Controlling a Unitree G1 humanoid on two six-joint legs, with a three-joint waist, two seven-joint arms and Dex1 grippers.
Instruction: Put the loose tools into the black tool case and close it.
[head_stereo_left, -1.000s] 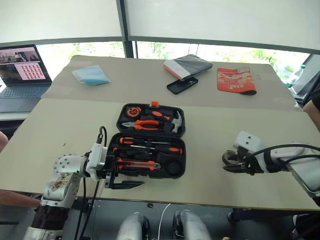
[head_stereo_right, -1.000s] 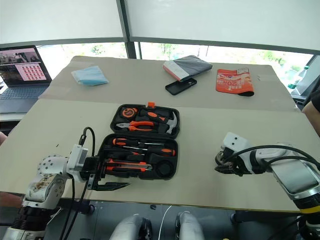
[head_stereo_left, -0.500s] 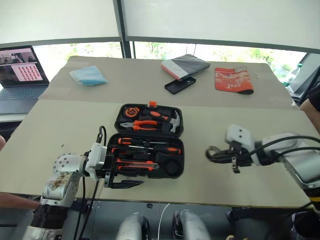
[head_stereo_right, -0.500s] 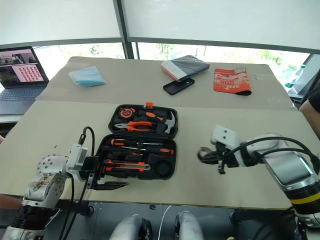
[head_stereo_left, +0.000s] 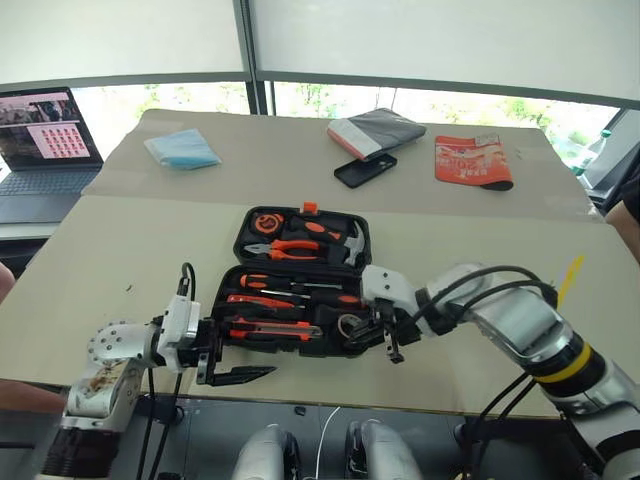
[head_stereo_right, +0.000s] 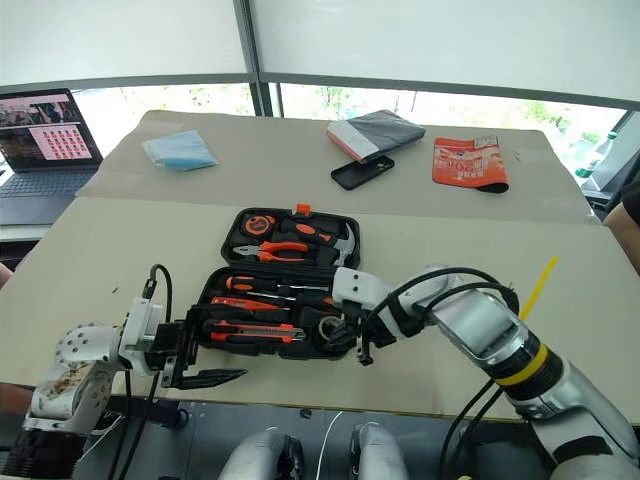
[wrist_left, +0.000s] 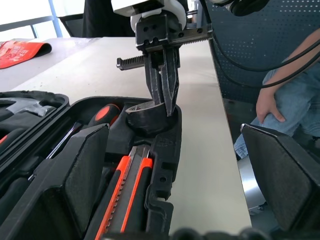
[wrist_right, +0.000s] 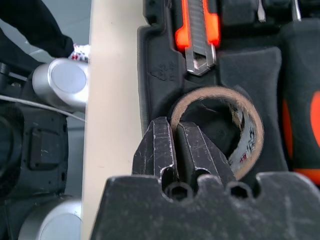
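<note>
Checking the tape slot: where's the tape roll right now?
The tape roll sits in the round slot at the near right corner of the tool case, just beyond the utility knife's tip, its wall pinched by the right claw.

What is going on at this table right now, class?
A humanoid robot is packing a black tool case lying open on the table. Its right gripper is shut on the wall of a roll of tape, at the round slot in the case's near half beside the utility knife. The left gripper hangs open at the case's near left corner, holding nothing.
</note>
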